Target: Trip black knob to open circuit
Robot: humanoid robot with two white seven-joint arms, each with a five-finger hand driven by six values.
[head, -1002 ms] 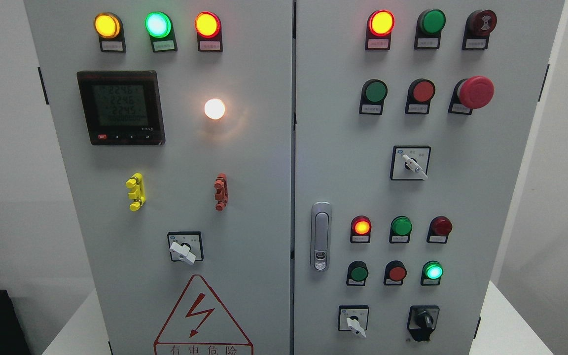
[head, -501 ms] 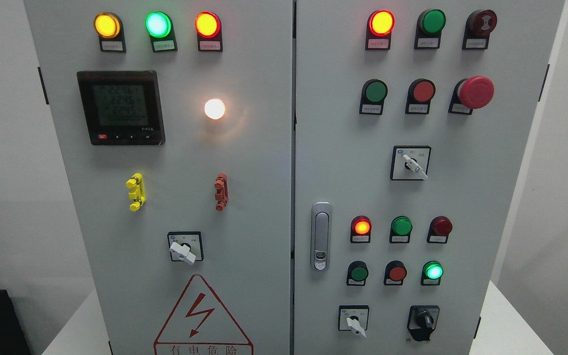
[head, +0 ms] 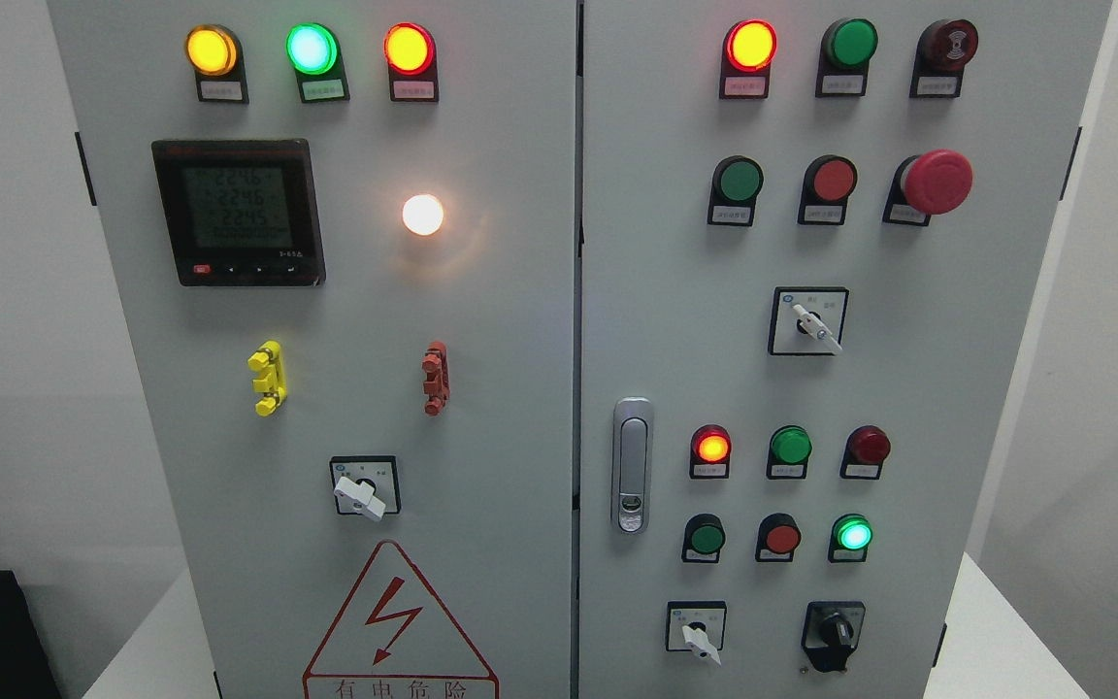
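I see no robot hands in frame, so can't tell finger state. One black knob (head: 834, 631) sits at lower right of the right cabinet door (head: 666, 340), untouched. Three white selector switches: (head: 361, 495), (head: 816, 327), (head: 699, 639). One red mushroom e-stop (head: 936, 182), one meter (head: 238, 212), digits blurry. Warning triangle (head: 398, 621) cut off at bottom; label txt too small to read.

Electrical workshop: grey control cabinet (head: 520, 408) with indicator lamps (head: 312, 49).
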